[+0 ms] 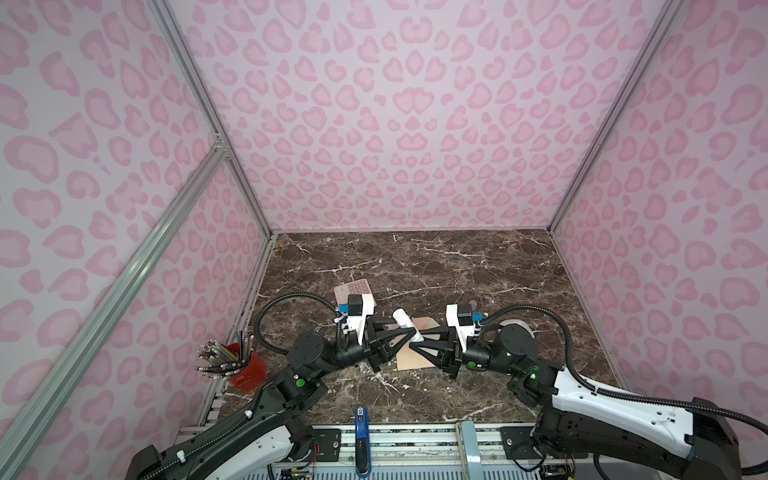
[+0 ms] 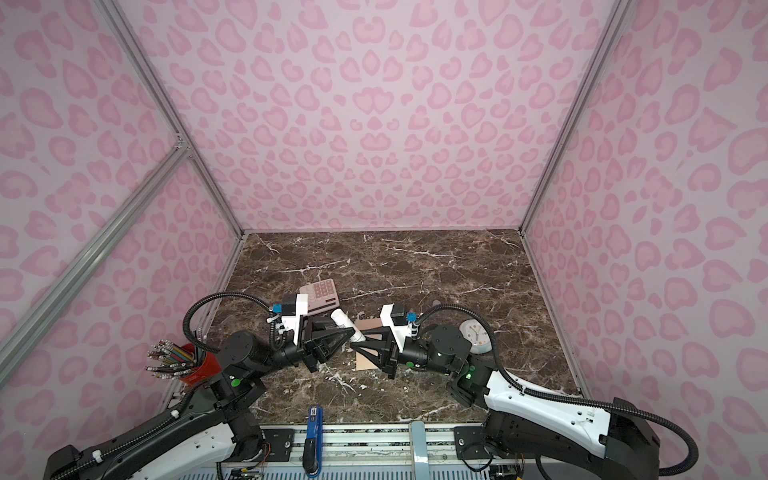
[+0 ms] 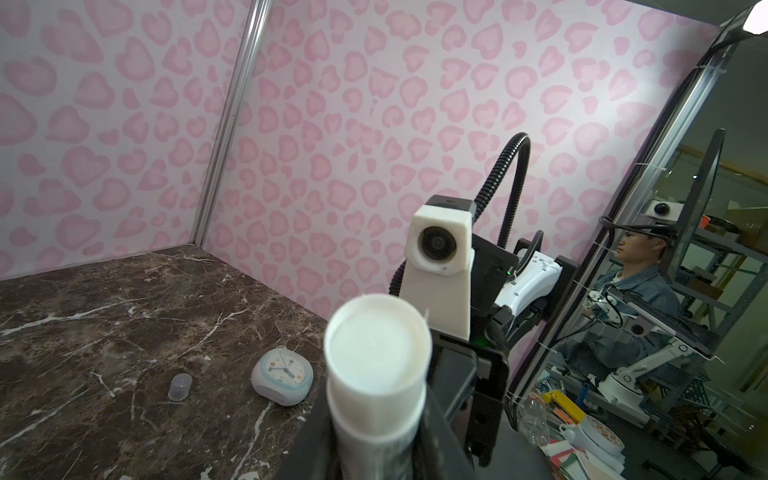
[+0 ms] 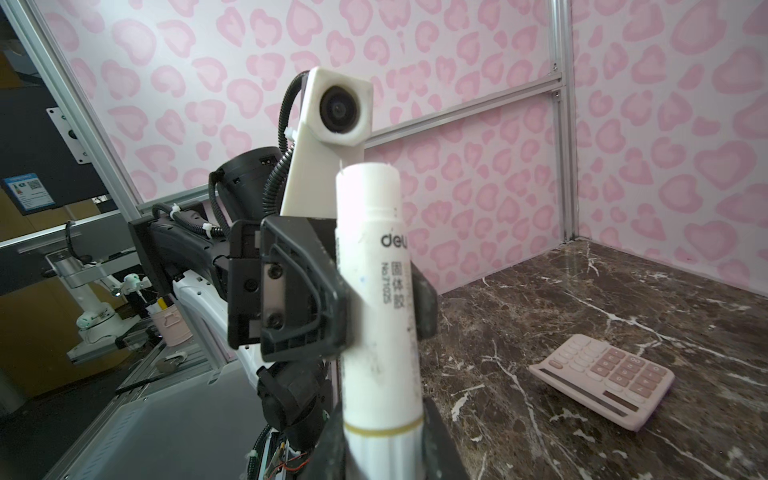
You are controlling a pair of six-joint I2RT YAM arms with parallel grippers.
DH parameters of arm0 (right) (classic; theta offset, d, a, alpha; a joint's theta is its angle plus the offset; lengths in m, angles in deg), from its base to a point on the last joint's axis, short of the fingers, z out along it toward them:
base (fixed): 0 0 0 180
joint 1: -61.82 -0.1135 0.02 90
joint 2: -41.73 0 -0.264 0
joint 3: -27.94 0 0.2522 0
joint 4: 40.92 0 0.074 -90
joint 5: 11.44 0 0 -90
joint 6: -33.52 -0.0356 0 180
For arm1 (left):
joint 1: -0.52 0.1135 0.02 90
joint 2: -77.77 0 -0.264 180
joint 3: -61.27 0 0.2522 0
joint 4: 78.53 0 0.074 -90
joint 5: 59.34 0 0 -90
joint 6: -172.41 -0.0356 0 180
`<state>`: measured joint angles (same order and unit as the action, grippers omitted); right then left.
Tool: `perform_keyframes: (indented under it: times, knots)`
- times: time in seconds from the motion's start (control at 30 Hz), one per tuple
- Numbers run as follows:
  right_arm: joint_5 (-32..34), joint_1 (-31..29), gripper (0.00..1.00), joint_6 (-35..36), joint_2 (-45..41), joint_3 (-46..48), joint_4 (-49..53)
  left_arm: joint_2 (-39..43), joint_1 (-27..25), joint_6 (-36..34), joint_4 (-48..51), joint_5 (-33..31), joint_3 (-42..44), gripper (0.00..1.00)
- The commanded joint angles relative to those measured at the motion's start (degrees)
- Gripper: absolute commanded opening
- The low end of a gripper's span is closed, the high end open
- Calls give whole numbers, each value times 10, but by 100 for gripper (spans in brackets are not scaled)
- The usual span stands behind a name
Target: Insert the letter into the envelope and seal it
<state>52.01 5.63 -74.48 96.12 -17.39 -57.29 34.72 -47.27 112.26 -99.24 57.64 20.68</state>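
Observation:
A white glue stick point(image 1: 403, 321) point(image 2: 343, 318) is held in the air between both arms, uncapped. My left gripper point(image 1: 411, 332) point(image 3: 378, 436) is shut on its middle; its fingers point(image 4: 316, 299) clamp the tube point(image 4: 380, 291) in the right wrist view. On the ridged lower end, my right gripper point(image 1: 414, 343) point(image 4: 382, 449) is shut. The peach envelope point(image 1: 406, 358) point(image 2: 365, 360) lies flat on the marble under both grippers, mostly covered by them. The letter is out of view.
A pink calculator point(image 1: 353, 288) point(image 4: 602, 378) lies behind the left arm. A small white clock point(image 2: 473, 334) point(image 3: 282, 376) and a clear cap point(image 3: 180, 386) lie near the right arm. A red cup of pencils point(image 1: 247, 370) stands at the left wall. A blue stapler point(image 1: 361, 432) lies at the front edge.

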Motion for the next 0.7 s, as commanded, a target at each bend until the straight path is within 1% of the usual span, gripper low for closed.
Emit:
perform_keyframes:
  times: [0.0, 0.07, 0.17, 0.23, 0.3, 0.37, 0.43, 0.53, 0.63, 0.67]
  knots:
    - [54, 6, 21, 0, -3, -8, -10, -1, -2, -9, 38, 66, -5, 11]
    - [74, 5, 26, 24, 1, -14, 20, -4, -2, -13, 47, 41, -11, 10]
    - [108, -6, 41, 72, 9, -16, 53, -5, -2, -22, 69, -23, -23, 10]
    - [131, -14, 49, 114, 22, -16, 75, -4, -2, -31, 98, -86, -38, 10]
    - [161, -23, 52, 139, 34, -10, 81, -3, -3, -40, 131, -147, -54, 10]
    - [208, -42, 55, 160, 47, 7, 56, -3, -3, -42, 151, -203, -65, 10]
    - [269, -69, 56, 184, 68, 22, 23, -3, -2, -46, 167, -248, -74, 10]
    - [354, -100, 57, 197, 104, 42, -47, -4, -4, -46, 183, -302, -80, 9]
    - [417, -125, 58, 213, 139, 64, -157, -12, -5, -43, 205, -339, -88, 9]
    - [430, -129, 58, 218, 150, 64, -180, -17, -7, -42, 210, -348, -89, 9]
